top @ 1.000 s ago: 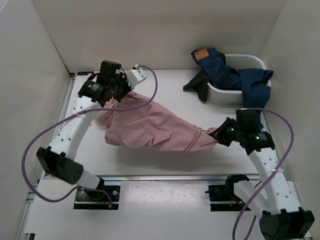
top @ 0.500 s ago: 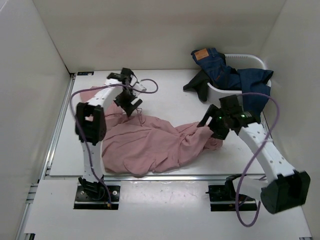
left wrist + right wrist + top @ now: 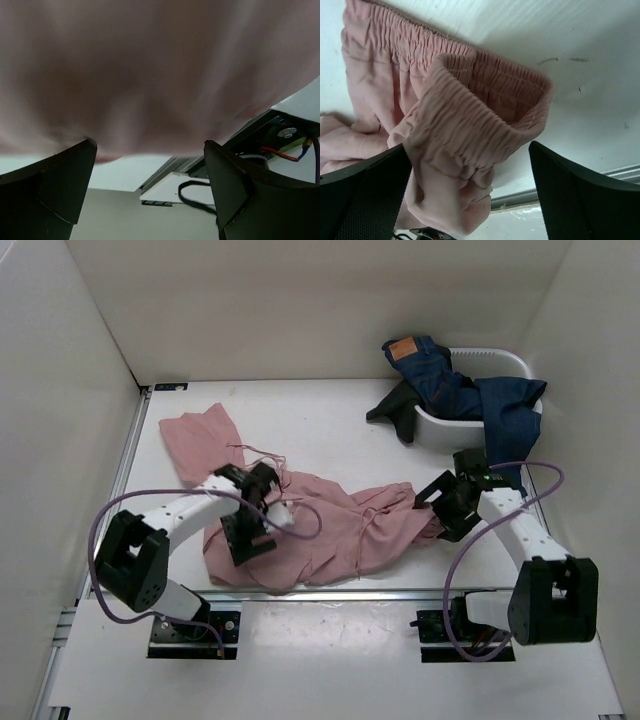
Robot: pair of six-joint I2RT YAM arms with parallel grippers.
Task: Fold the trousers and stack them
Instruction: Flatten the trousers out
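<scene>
Across the table [image 3: 330,420] front, the trousers [image 3: 330,525] lie crumpled. Both the left gripper [image 3: 150,145] and right gripper [image 3: 469,146] gape, holding nothing. I judge I should pinch the waistband [image 3: 485,115] with the right gripper and the cloth at the trousers' front-left end with the left, then spread it flat.

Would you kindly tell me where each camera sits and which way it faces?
Top external: high behind the robot, looking down on the white table; the left arm, right arm and dusty-pink thin-fabric trousers show.
Left wrist: on the left arm, close to the blurred trousers; its dark fingers show.
Right wrist: on the right arm, facing the gathered waistband; its fingers show.
All three share the trousers.
</scene>
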